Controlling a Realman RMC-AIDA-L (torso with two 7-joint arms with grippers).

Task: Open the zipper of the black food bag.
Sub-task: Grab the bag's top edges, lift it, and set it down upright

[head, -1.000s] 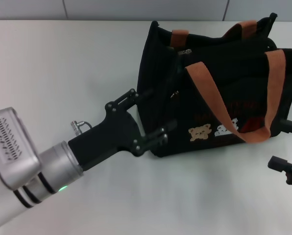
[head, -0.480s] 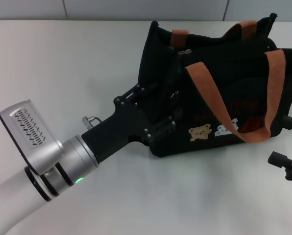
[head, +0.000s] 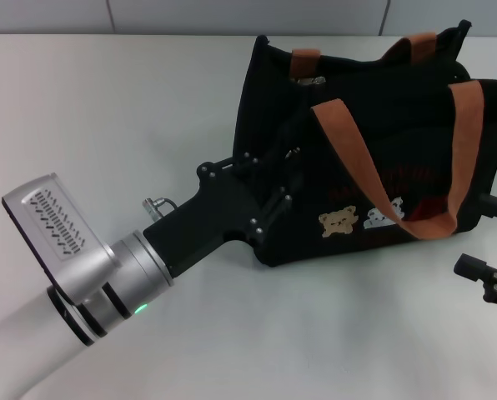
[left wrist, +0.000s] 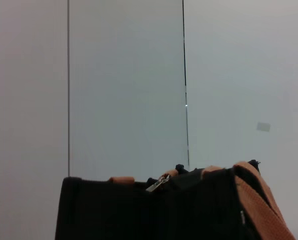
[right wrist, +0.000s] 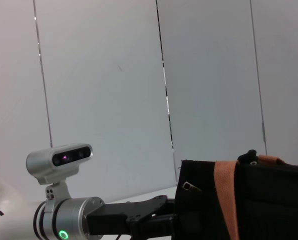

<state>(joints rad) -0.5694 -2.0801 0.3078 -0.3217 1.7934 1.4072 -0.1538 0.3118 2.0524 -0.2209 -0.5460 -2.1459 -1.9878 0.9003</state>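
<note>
The black food bag (head: 374, 167) stands upright on the white table (head: 107, 100), with orange-brown handles, a bear patch and red lettering on the side facing me. The zipper's silvery pull tab (head: 315, 82) lies at the left end of the bag's mouth; it also shows in the left wrist view (left wrist: 159, 183) and in the right wrist view (right wrist: 187, 186). My left gripper (head: 286, 177) is pressed against the bag's left end panel, black on black. Beside the bag's right end, near the table surface, my right gripper (head: 492, 242) stands open and touches nothing.
A grey panelled wall (left wrist: 129, 90) rises behind the table. My left arm (right wrist: 64, 220), with its silver camera housing, reaches in from the front left. Bare tabletop (head: 332, 333) lies left of and in front of the bag.
My left gripper has pushed forward and to the right into the bag's left end. The bag and its front handle have shifted slightly. The right gripper has barely moved.
</note>
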